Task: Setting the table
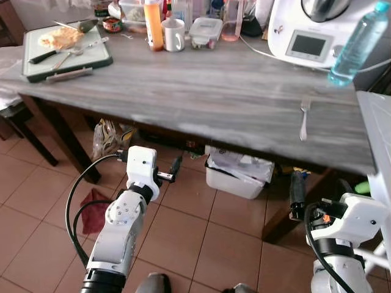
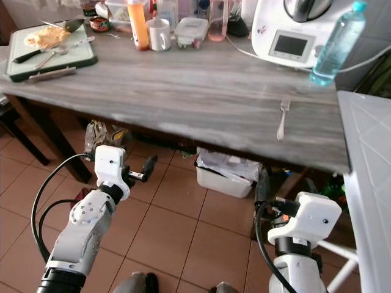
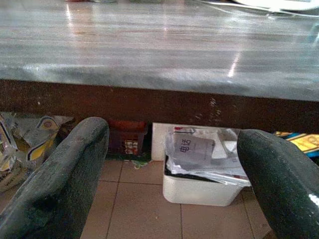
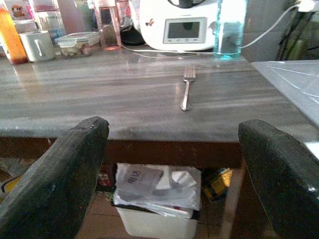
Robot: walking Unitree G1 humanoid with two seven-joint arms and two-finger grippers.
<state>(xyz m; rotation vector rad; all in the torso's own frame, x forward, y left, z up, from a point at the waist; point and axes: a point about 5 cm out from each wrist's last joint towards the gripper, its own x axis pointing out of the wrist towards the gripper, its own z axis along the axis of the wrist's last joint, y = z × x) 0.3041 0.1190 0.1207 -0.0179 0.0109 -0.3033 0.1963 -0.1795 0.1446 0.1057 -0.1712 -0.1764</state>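
Here both arms are held low in front of the table [image 1: 201, 91], at or a little above the level of its top and above the tiled floor [image 1: 183, 226]. The left gripper [image 3: 172, 174] points toward the table's front edge, and its two black fingers [image 3: 60, 179] stand wide apart with nothing between them. The right gripper [image 4: 174, 174] is lifted a little higher, so its wrist view looks just over the grey wooden top; its fingers [image 4: 55, 174] are also spread apart and hold nothing.

A fork [image 1: 303, 120] lies flat on the table near the front right corner, its tines pointing toward the back. Behind it stand a white kitchen machine [image 1: 308, 30] with a small screen and a blue plastic bottle [image 1: 357, 44], which looks tilted in the head view. Along the back edge there are an orange bottle [image 1: 153, 24], a white mug [image 1: 173, 34] and a clear lidded container [image 1: 204, 30]. At the far left corner sits a green tray [image 1: 64, 64] with some food, a knife and other cutlery on it.

Under the table a white bin [image 1: 235, 174] full of paper stands on the floor, and a red cloth [image 1: 91, 210] lies on the tiles near the left arm.
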